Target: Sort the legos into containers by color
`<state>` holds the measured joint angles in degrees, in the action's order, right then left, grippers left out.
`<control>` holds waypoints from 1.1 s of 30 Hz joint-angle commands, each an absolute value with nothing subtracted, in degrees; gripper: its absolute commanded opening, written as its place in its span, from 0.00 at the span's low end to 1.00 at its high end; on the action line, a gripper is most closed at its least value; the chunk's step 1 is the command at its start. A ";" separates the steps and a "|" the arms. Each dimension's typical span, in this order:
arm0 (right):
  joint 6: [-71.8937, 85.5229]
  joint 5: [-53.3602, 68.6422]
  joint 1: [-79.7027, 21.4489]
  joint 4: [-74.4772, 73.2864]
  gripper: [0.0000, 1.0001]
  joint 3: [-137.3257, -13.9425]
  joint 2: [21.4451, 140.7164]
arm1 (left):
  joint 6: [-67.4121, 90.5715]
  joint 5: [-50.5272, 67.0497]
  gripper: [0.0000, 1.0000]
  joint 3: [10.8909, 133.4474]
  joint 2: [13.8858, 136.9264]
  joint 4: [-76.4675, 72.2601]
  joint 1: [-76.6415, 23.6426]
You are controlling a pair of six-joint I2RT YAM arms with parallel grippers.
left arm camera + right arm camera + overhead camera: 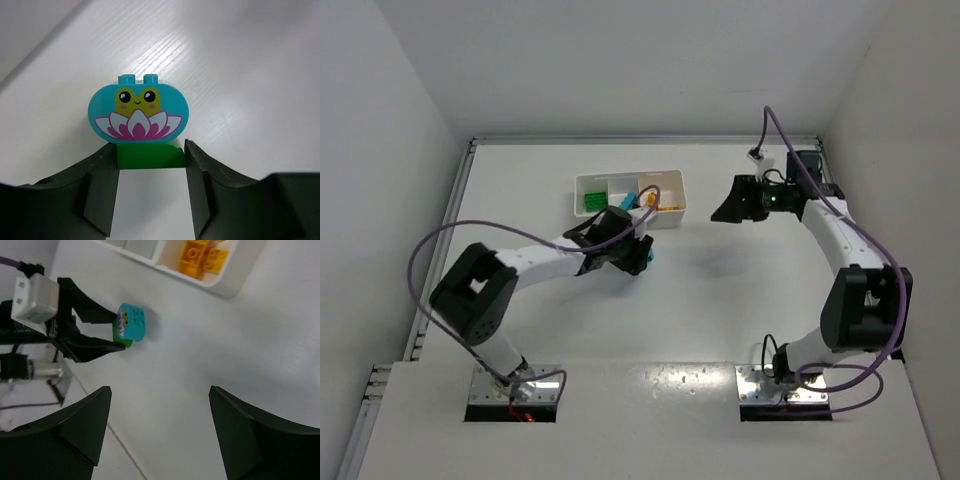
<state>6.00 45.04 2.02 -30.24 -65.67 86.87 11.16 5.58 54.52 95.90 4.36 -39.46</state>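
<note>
My left gripper (638,256) is shut on a stacked lego: a cyan brick with a frog-and-lotus face (138,111) on top of a green brick (150,156). The fingers (100,185) press on the green brick's sides. The stack (646,258) is just in front of the white tray (582,183), low over the table. It also shows in the right wrist view (132,324). The tray's left compartment holds green legos (592,204) and its right compartment holds yellow-orange ones (202,255). My right gripper (725,211) is open and empty, to the right of the tray.
White walls close in the table on the left, back and right. The left arm's purple cable (420,262) loops over the left side. A small white connector (757,155) is fixed to the right arm's wrist. The tray's corner (227,289) shows in the right wrist view.
</note>
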 commanded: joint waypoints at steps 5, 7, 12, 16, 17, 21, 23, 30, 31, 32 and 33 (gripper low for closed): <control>15.89 68.72 -0.08 -21.64 0.83 -62.76 89.82 | 9.93 11.51 0.28 50.19 81.05 -5.19 -38.67; 21.34 70.75 -1.84 -17.85 0.83 -62.75 90.88 | 9.32 11.51 0.25 49.66 79.89 -5.19 -38.67; 22.06 70.23 -7.54 -17.84 0.84 -66.79 93.43 | 8.61 9.50 0.21 51.50 78.14 -3.52 -40.69; 22.68 68.21 -10.54 -17.84 0.84 -68.64 95.88 | 8.61 7.30 0.21 52.03 77.52 -3.52 -41.92; 22.68 68.20 -10.55 -17.84 0.84 -68.64 96.41 | 8.61 6.60 0.21 52.03 76.91 -3.52 -42.62; 22.68 66.97 -12.83 -17.84 0.84 -71.27 98.44 | 8.09 6.59 0.21 52.03 75.85 -3.52 -43.15; 22.68 66.27 -13.36 -17.84 0.84 -72.68 100.19 | 8.09 6.59 0.21 52.03 75.85 -3.52 -43.77; 23.20 65.13 -15.11 -17.32 0.84 -74.88 102.74 | 6.94 6.06 0.21 53.09 75.32 -3.52 -44.38; 23.20 65.13 -15.64 -17.31 0.84 -74.88 102.74 | 6.94 6.06 0.21 53.09 75.32 -3.52 -44.99; 23.20 65.13 -15.64 -17.31 0.84 -75.49 103.27 | 6.94 6.06 0.21 53.09 75.32 -3.52 -45.00; 23.20 65.13 -16.25 -17.31 0.84 -75.50 103.27 | 6.94 6.06 0.21 53.61 75.32 -3.52 -45.00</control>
<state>22.79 64.66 -14.81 -19.35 -72.51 102.67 7.70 6.24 50.83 77.28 -1.74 -44.05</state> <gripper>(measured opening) 0.841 0.553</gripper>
